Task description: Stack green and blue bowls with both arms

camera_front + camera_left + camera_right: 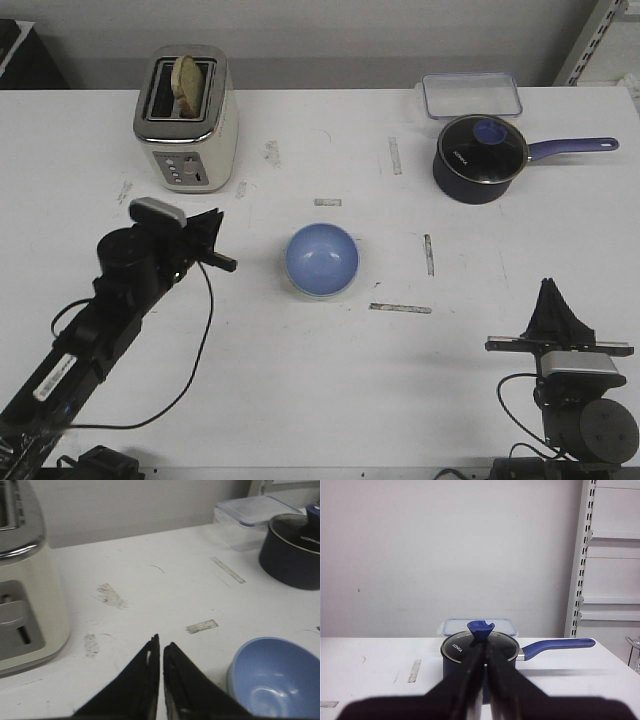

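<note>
The blue bowl [322,260] stands upright at the middle of the table. A thin pale greenish edge shows round its lower rim, so it seems to sit inside the green bowl [300,288]. The blue bowl also shows in the left wrist view [277,680]. My left gripper [230,263] is shut and empty, left of the bowls and apart from them; its tips [161,644] nearly touch. My right gripper [548,287] is shut and empty near the table's front right, far from the bowls; in the right wrist view [484,654] it points at the saucepan.
A cream toaster [187,118] with bread stands at the back left. A dark saucepan [480,158] with a glass lid and purple handle stands at the back right, and a clear lidded box [471,95] lies behind it. Tape marks [400,308] dot the table.
</note>
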You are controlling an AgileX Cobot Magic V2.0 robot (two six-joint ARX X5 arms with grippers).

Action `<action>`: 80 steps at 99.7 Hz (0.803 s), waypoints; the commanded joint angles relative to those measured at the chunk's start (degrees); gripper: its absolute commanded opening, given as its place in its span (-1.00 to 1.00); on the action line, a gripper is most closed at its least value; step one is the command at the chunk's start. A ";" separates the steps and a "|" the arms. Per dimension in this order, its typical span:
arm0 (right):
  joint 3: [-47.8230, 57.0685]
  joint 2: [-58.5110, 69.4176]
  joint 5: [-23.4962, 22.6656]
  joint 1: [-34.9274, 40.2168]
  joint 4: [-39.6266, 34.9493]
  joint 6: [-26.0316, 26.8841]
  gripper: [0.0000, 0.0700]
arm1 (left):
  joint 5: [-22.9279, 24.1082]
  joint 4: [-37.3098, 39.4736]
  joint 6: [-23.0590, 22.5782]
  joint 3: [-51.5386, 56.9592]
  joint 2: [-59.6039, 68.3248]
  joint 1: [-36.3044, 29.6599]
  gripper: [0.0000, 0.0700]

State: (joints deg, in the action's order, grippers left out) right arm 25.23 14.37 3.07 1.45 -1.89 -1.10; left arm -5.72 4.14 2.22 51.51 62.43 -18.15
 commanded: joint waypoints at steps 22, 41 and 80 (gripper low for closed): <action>0.24 -0.09 -0.02 0.09 0.63 0.20 -1.00 | 0.22 11.06 -0.74 -19.98 -17.42 8.13 -1.00; 0.24 -0.09 -0.04 0.09 0.63 0.20 -1.00 | 0.22 10.95 -0.72 -28.44 -29.77 13.46 -1.00; 0.24 -0.09 -0.02 0.09 0.61 0.20 -1.00 | 0.15 8.39 -0.68 -35.08 -51.60 18.18 -0.99</action>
State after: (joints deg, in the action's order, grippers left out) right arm 25.23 14.37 3.07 1.45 -1.89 -1.10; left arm -5.69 12.45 2.22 16.21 12.32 -0.03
